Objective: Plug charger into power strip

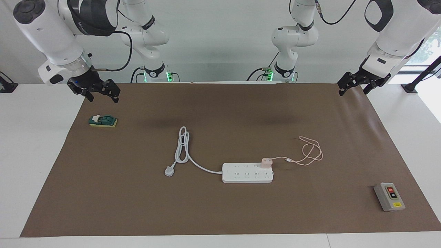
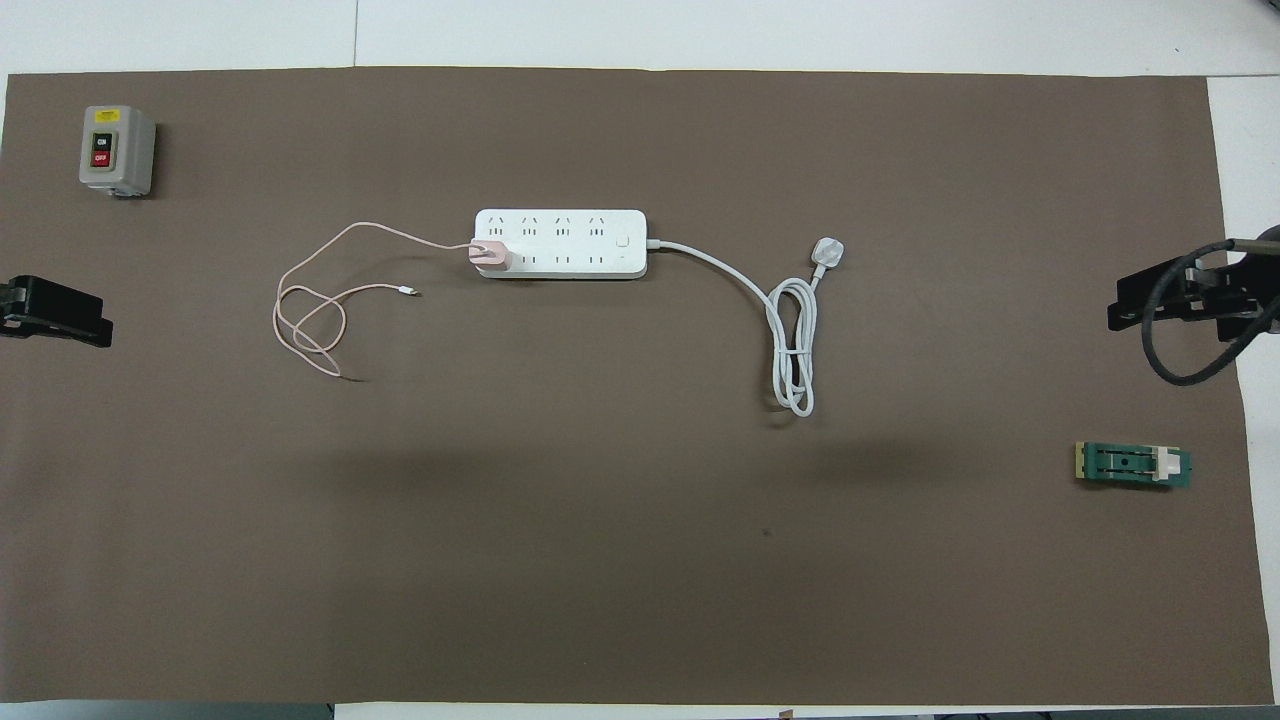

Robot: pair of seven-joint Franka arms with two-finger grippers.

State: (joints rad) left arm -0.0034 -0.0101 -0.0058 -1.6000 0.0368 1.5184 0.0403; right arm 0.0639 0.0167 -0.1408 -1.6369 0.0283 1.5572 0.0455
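The white power strip (image 1: 247, 173) lies flat in the middle of the brown mat (image 1: 220, 213). The pale-pink charger (image 1: 266, 163) stands on the strip's end socket toward the left arm's end, also seen from above as the charger (image 2: 489, 254) on the power strip (image 2: 560, 243). Its thin pink cable (image 1: 311, 153) loops loosely on the mat beside it. My left gripper (image 1: 352, 89) hangs open and holds nothing over the mat's edge at its own end, well away from the strip. My right gripper (image 1: 102, 96) waits open and holds nothing above the mat's edge at its end.
The strip's thick white cord coils toward the right arm's end and ends in a white three-pin plug (image 1: 169, 171). A grey box with red and black buttons (image 1: 389, 196) sits farthest from the robots at the left arm's end. A green switch block (image 1: 102, 121) lies nearer the robots than the right gripper.
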